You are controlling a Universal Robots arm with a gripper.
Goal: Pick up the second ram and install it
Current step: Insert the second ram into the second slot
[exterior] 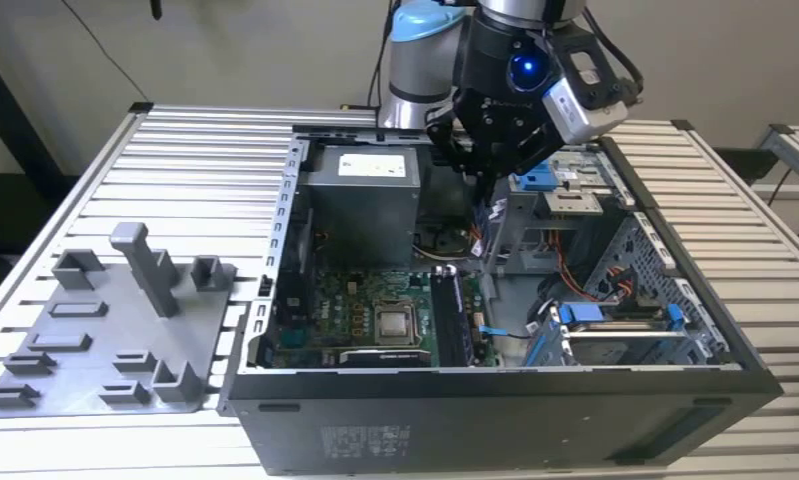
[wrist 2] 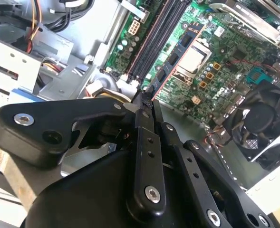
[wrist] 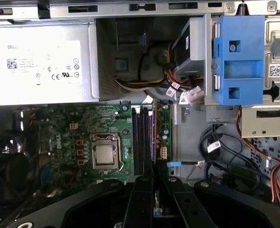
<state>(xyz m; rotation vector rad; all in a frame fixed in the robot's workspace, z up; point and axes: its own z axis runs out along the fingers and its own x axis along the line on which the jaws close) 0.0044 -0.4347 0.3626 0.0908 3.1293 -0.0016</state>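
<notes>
- We count one open computer case [exterior: 506, 400].
- One grey holder plate [exterior: 99, 340], at the case's nine o'clock.
- One power supply [wrist: 40, 64].
- One processor [wrist: 104, 156].
- One gripper [exterior: 486, 160].

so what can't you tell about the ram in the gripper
- Dark blue-green ram stick's gripped end: second wrist view, hidden between the black gripper's fingers.
- Which black memory slot it lines up with: first wrist view, seen edge-on.
- Its gap to the green motherboard: exterior view, behind the gripper body.
</notes>
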